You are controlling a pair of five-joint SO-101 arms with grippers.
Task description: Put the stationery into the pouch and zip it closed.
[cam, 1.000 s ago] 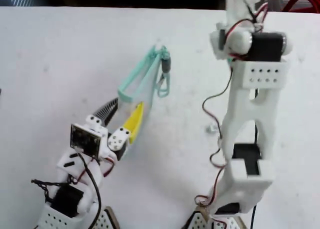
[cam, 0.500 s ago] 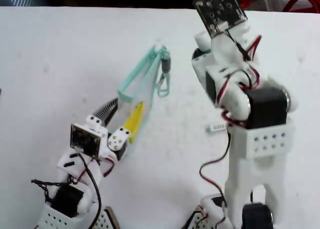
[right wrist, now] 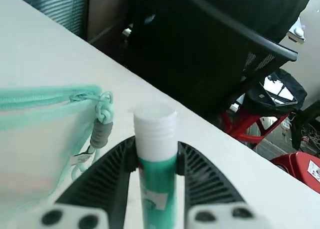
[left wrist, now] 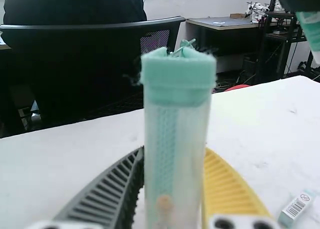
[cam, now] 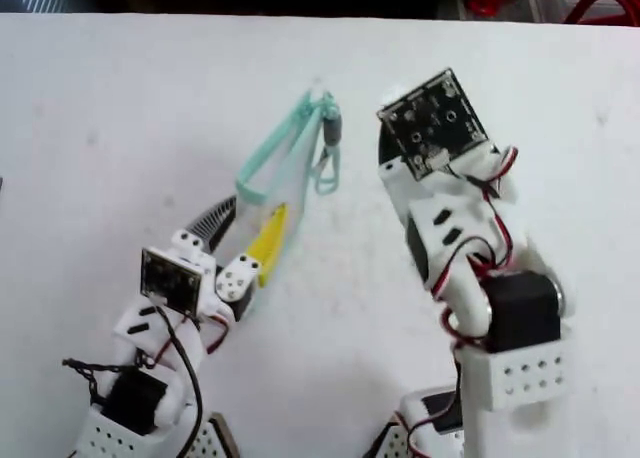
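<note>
Gripping a glue stick [right wrist: 156, 161], the right gripper [right wrist: 156, 144] has neared the pouch [cam: 290, 166] the left gripper [cam: 255, 213] pinches.

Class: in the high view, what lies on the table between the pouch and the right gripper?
Bare table in the high view; only the pouch's own zip cord hangs toward the right gripper, shut on a glue stick.
</note>
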